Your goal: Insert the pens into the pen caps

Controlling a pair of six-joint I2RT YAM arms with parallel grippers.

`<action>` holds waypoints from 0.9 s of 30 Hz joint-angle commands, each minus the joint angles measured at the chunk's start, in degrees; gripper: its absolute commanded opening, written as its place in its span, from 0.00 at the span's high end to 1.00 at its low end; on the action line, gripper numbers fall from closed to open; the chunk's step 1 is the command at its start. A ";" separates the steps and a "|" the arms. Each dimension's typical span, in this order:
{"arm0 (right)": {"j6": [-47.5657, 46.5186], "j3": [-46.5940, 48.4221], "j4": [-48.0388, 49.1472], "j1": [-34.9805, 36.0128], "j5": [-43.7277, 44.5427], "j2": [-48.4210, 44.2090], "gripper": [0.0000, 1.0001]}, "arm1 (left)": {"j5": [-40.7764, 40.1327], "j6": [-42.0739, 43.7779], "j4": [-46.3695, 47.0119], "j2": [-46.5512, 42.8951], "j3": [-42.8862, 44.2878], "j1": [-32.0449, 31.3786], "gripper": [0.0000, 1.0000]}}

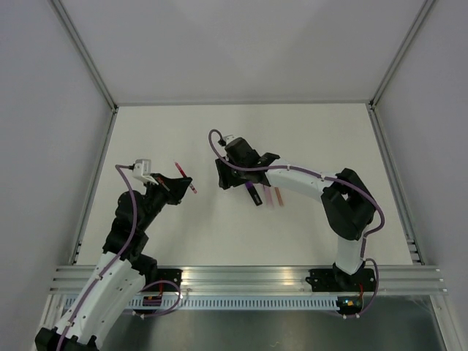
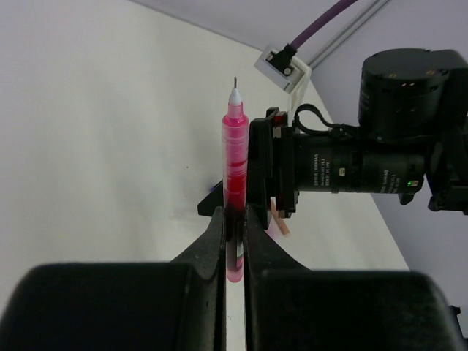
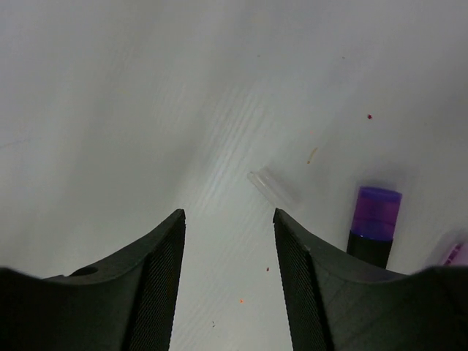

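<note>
My left gripper (image 1: 180,180) is shut on the thin red pen (image 1: 186,178) and holds it above the table. In the left wrist view the red pen (image 2: 235,164) stands up between the fingers (image 2: 216,234), its fine tip pointing away. My right gripper (image 1: 222,178) hovers open and empty over the table's middle. In the right wrist view its jaws (image 3: 228,216) stand wide apart, with a small clear cap (image 3: 268,186) lying just beyond the right finger. The black purple-tipped marker (image 3: 374,225) lies to the right, also in the top view (image 1: 254,194). A pale pink-lilac pen (image 1: 267,196) and an orange pen (image 1: 278,197) lie beside it.
The white table (image 1: 146,139) is walled by white panels on three sides. An aluminium rail (image 1: 248,278) runs along the near edge. The right arm's wrist and camera (image 2: 365,172) fill the space just past the red pen in the left wrist view.
</note>
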 commanded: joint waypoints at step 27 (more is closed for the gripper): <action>-26.67 16.07 -16.17 -1.17 -6.56 15.87 0.50 | -2.09 -0.20 2.27 -0.28 -2.59 0.02 0.98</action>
